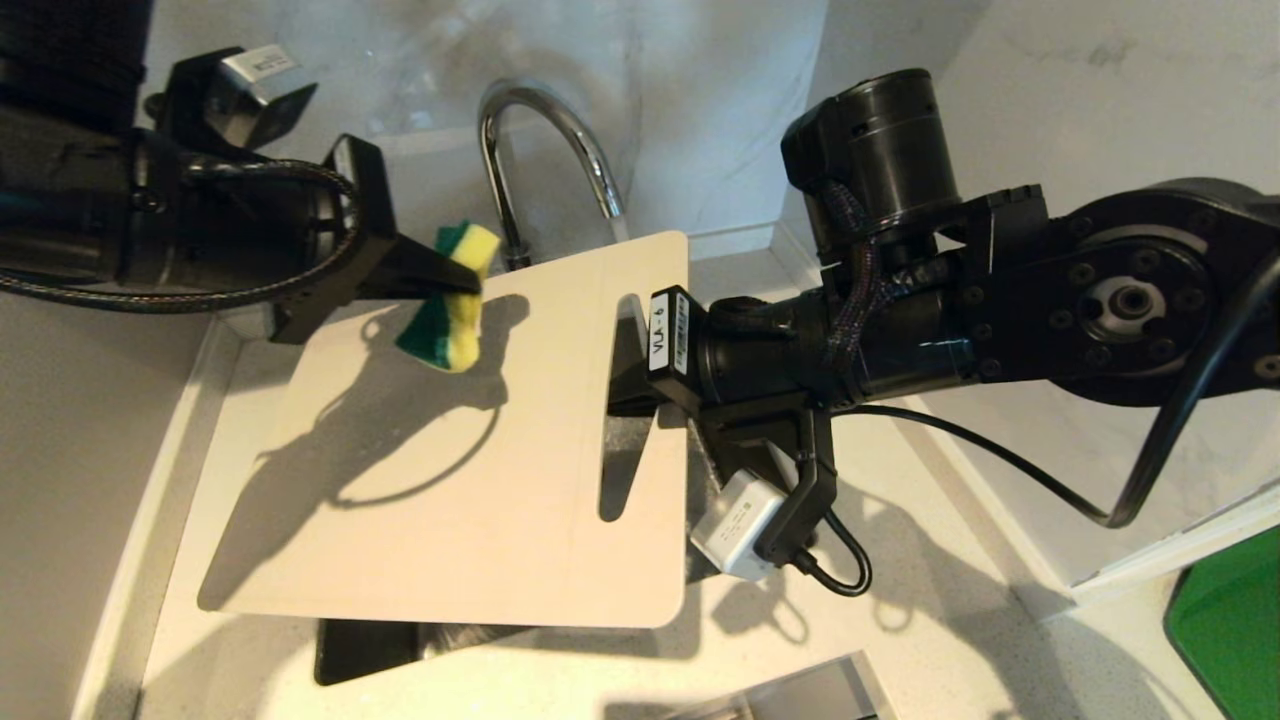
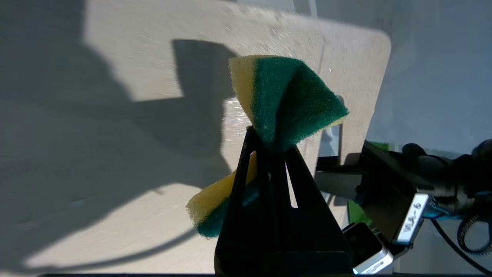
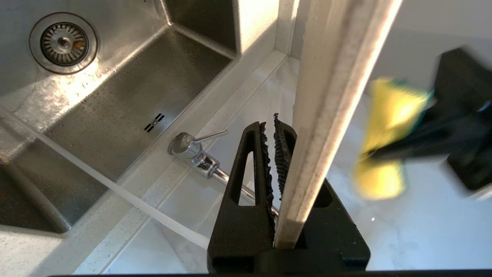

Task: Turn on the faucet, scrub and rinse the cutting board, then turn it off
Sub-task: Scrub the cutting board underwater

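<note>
We have the cutting board (image 1: 440, 460) up off the bench and hanging tilted over the sink (image 3: 127, 96), and it is our right gripper (image 1: 640, 385) doing the lifting: its jaws are clenched on the board's short end beside the slot handle, and the right wrist view shows the board's pale edge pinched tight between the ribbed pads (image 3: 265, 161). On the other side, our left gripper (image 1: 455, 280) comes in from the left with its jaws squeezed hard on the sponge (image 1: 450, 300), green and yellow, so hard that the sponge is folded and flares out on both sides of the black fingers (image 2: 269, 181). The sponge sits at the board's far corner, over its top face and throwing a big shadow across it; whether it is pressing on the surface or just above it we cannot tell. Behind the board stands the faucet (image 1: 545, 140), its chrome arch rising just past the board's far edge, the spout curving down toward the board's corner. From the right wrist view we see the faucet's base with its thin lever (image 3: 209, 135) on the pale rim behind the basin, and a clear stream of water (image 3: 100, 181) running across the picture, with the drain (image 3: 63, 42) at the bottom of the steel sink. The bench (image 1: 960, 620) is pale speckled stone around the basin.
</note>
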